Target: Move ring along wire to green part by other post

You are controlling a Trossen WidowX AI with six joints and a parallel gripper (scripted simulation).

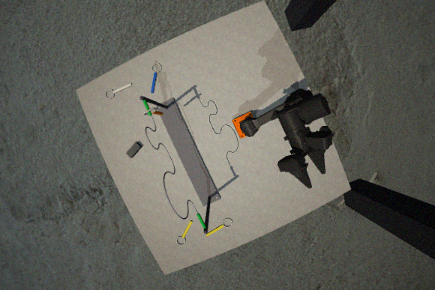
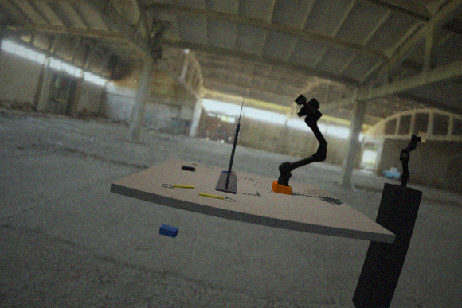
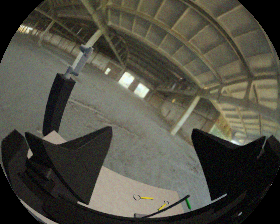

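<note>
Meanwhile, hand [image 1: 310, 167] spread wide and empty, well apart from orange handle [image 1: 157, 113] near green wire part [image 1: 147, 107].

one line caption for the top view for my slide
Black arm with open gripper raised off the beige table; orange-handled ring hangs on the wavy wire's green end.

Top view looks straight down from high above the whole table [image 1: 262, 38]; exterior view stands far off, low, near table height, facing its long edge; wrist view looks out between the gripper's fingers; all three share the tabletop.
</note>
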